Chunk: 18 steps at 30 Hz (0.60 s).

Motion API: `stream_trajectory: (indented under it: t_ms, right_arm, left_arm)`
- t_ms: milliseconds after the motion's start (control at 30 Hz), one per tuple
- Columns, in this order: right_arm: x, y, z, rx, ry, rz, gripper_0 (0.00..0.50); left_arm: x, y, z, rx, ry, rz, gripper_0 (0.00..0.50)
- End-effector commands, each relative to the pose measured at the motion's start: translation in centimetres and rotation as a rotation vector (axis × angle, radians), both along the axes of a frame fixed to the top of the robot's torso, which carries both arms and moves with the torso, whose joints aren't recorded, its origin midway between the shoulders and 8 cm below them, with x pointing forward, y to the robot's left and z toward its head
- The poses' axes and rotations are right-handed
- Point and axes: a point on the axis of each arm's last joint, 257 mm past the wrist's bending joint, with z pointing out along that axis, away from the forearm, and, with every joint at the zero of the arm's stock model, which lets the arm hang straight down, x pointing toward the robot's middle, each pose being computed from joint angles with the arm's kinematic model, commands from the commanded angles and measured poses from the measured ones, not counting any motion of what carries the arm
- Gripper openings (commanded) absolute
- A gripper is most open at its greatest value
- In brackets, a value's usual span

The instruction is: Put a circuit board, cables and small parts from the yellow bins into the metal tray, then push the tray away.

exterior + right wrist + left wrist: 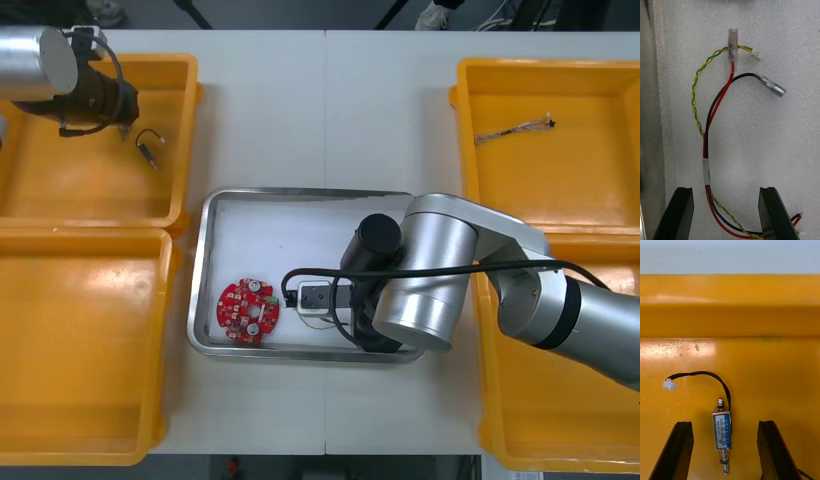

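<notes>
In the right wrist view a red and yellow cable (pixel 707 165), bundled with a black lead, lies on the tray's white floor. My right gripper (pixel 726 215) hangs open just above it, the bundle running between the fingers untouched. A round red circuit board (pixel 247 310) lies in the metal tray (pixel 300 195), left of my right arm (pixel 430 285). My left gripper (pixel 724 455) is open low over the far left yellow bin (pixel 60 190). A small metal part (pixel 722 435) with a black lead sits between its fingers, hidden under my left arm in the front view.
A thin cable (pixel 515 130) lies in the far right yellow bin (pixel 470 150). The near left bin (pixel 80 340) holds nothing visible. The near right bin (pixel 520 420) is partly covered by my right arm. The bin's orange wall (pixel 730 320) rises beyond the left fingers.
</notes>
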Motion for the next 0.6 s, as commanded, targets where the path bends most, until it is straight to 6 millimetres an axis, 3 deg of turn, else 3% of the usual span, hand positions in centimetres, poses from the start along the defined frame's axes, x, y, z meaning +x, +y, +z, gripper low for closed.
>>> stream_trajectory:
  t_ms: [33, 300, 333, 367, 433, 500, 567, 600]
  right_arm:
    - [0.6, 2.8, 3.7, 0.080, -0.020, 0.030, 0.500]
    - [1.3, 1.7, 9.1, 0.090, -0.086, -0.038, 0.500]
    - [1.3, 1.1, 10.0, 0.087, -0.096, -0.054, 0.500]
    - [1.2, 0.4, 10.8, 0.080, -0.101, -0.072, 0.500]
    - [1.1, -0.8, 12.0, 0.067, -0.110, -0.109, 0.500]
    - [1.2, -1.1, 13.5, 0.097, -0.132, -0.129, 0.500]
    - [1.7, -0.9, 16.0, 0.176, -0.172, -0.152, 0.500]
    - [1.8, -0.9, 16.5, 0.193, -0.181, -0.157, 0.500]
  left_arm:
    - [2.2, -1.2, 3.1, 0.091, -0.088, -0.067, 0.500]
    - [2.2, -0.9, 1.4, 0.107, -0.074, -0.065, 0.500]
    - [2.1, -0.8, 1.3, 0.107, -0.070, -0.064, 0.481]
    - [2.1, -0.8, 1.2, 0.107, -0.068, -0.062, 0.361]
    - [2.0, -0.7, 1.0, 0.104, -0.064, -0.059, 0.244]
    - [1.9, -0.5, 0.7, 0.101, -0.058, -0.056, 0.192]
    - [1.7, -0.4, 0.3, 0.098, -0.053, -0.055, 0.025]
    - [1.7, -0.4, 0.2, 0.096, -0.052, -0.054, 0.000]
